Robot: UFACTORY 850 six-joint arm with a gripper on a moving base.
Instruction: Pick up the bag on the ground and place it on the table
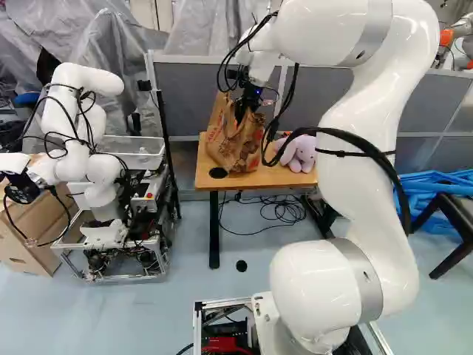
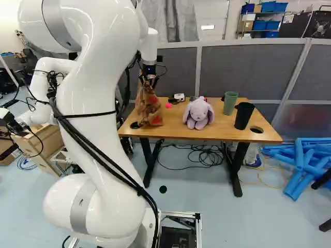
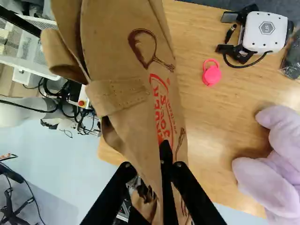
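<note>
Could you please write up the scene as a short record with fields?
bag: brown paper, on the table, beside a dark round hole
gripper: at the bag's upper part
plush: lilac, long-eared, between bag and cups
cups: green and black, beyond the plush from the bag
small items: pink object, white device with cable
floor: coiled black cables under the table
background: another robot at the left base view's left
task status: bag appears placed; release unconfirmed
</note>
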